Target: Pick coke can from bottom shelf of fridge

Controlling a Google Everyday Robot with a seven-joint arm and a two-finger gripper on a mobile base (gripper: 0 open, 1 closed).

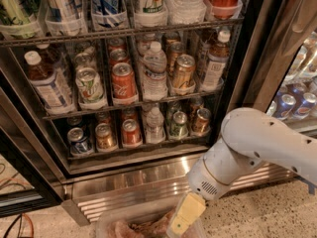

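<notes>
The fridge (257, 58) stands open in front of me. On the bottom shelf (138, 147) a red coke can (131, 133) stands in a clear tray. It sits between a gold-brown can (105, 137) on its left and a small water bottle (155, 125) on its right. My gripper (179, 223) is at the bottom edge of the view, on the white arm (257, 143). It hangs below and to the right of the coke can, in front of the ribbed steel base (133, 182), well apart from the shelf.
A blue-and-silver can (79, 141) stands at the shelf's left end; a green can (178, 124) and a brown can (200, 121) stand at the right. A second red can (123, 81) stands on the rack above. A clear tub (143, 224) lies on the speckled floor under the gripper.
</notes>
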